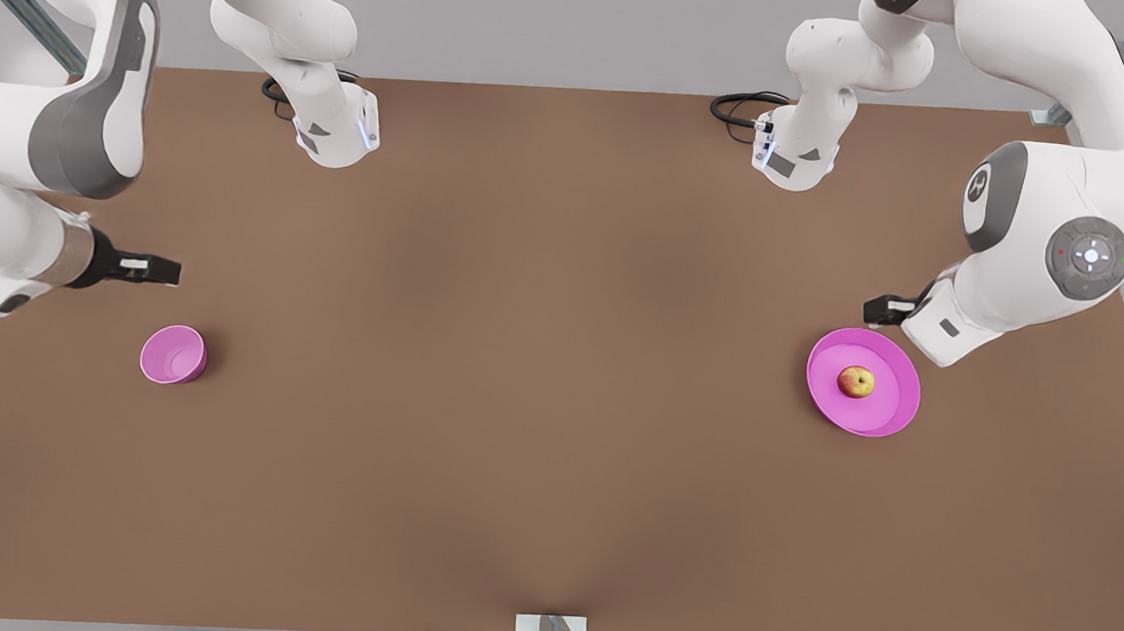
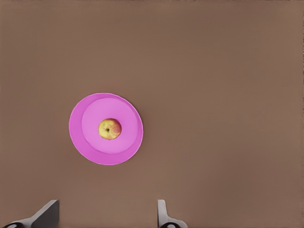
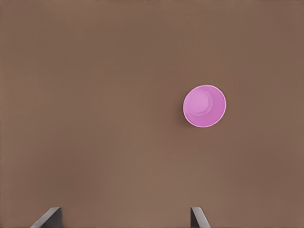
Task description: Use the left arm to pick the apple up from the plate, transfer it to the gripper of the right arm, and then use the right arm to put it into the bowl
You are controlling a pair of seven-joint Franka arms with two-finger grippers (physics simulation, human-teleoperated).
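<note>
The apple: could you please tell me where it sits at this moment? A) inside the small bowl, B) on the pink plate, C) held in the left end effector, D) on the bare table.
B: the apple rests near the middle of the plate, while the bowl holds nothing and the left end effector hangs open, apart from the plate, with nothing between its fingers.
</note>
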